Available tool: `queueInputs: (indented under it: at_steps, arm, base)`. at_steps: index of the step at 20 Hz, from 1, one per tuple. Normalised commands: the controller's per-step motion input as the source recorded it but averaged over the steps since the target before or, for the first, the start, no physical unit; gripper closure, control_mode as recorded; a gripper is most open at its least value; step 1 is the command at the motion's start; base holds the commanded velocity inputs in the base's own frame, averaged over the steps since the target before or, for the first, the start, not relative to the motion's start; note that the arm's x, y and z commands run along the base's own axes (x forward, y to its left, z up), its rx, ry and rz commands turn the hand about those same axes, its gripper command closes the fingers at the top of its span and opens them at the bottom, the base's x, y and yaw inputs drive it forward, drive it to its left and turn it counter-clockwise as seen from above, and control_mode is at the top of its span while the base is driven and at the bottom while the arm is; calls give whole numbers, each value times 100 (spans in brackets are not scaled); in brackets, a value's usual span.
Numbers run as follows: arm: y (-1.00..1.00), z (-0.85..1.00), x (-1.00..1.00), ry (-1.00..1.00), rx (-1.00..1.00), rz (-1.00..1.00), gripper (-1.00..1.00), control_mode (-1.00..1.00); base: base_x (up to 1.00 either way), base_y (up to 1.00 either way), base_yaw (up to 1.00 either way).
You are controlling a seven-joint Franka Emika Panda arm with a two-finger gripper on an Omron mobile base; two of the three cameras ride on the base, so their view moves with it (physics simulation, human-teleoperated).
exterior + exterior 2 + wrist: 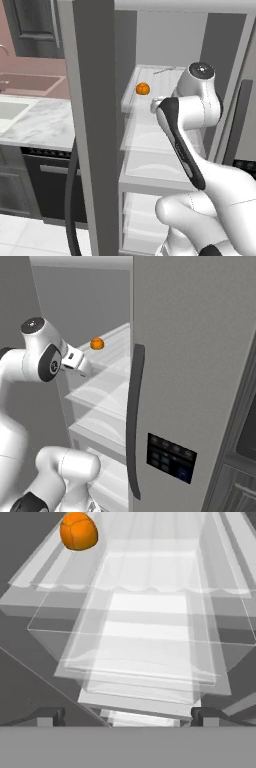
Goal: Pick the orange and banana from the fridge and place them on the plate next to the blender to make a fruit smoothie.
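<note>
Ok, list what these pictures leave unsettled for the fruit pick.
- Gripper: left base view, arm's own links cover it; hand view, only open tips.
- Orange: underside meets the fridge glass shelf, exact seating unclear through clear panes.
- Right base view: the fridge door covers the shelves' right part.

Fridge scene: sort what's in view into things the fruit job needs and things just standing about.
Job:
- orange, on a glass shelf
- fridge, door open
- gripper, open, apart from the orange

Standing about:
- sink
- marble counter
- oven under the counter
- dispenser panel on the door
</note>
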Motion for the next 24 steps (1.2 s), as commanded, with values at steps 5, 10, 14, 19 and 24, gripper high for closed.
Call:
queueInputs:
  at_steps: [5,10,14,19,24]
  arm:
    - [23,32,39,-11,-1,0,-100,-100]
    - [23,0,65,0,-2,0,-100,-100]
    - [0,0,74,0,0,6,-100,-100]
    - [-2,0,55,1,-1,1,-100,-100]
    - [0,-3,45,1,0,0,-100,-100]
  base:
    - [0,0,0]
    - [0,0,0]
    - [0,0,0]
    - [0,0,0]
    - [0,0,0]
